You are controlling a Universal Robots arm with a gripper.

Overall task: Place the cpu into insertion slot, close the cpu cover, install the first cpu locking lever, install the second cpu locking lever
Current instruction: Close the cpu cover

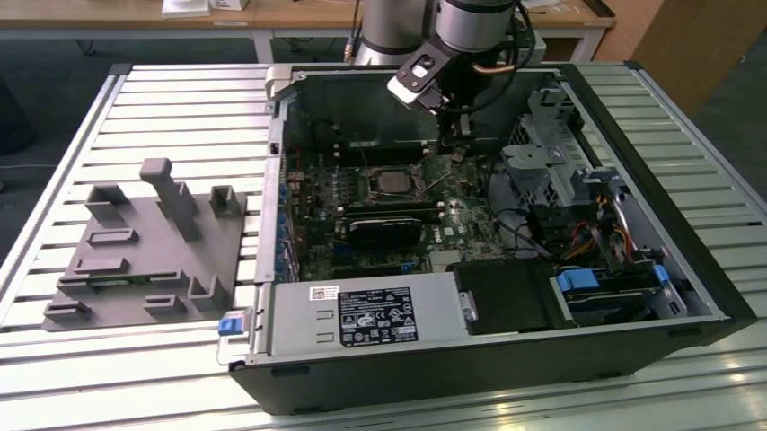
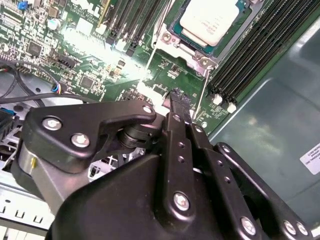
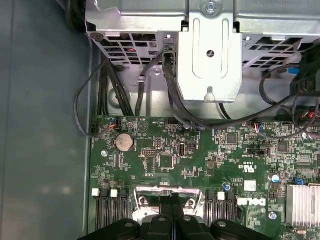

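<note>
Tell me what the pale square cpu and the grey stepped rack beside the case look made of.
Pale grey-beige square cpu: metal top, probably, matte with soft sheen. Grey stepped rack: likely plastic, uniformly dull, blocky moulded shapes.

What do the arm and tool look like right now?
Arm: silver-grey cylindrical links with a dark joint band. A copper-coloured cable loops at the wrist, and a black-and-silver box is mounted on the side. Tool: matte black linkage bars tapering to a narrow tip, studded with silver screw heads.
</note>
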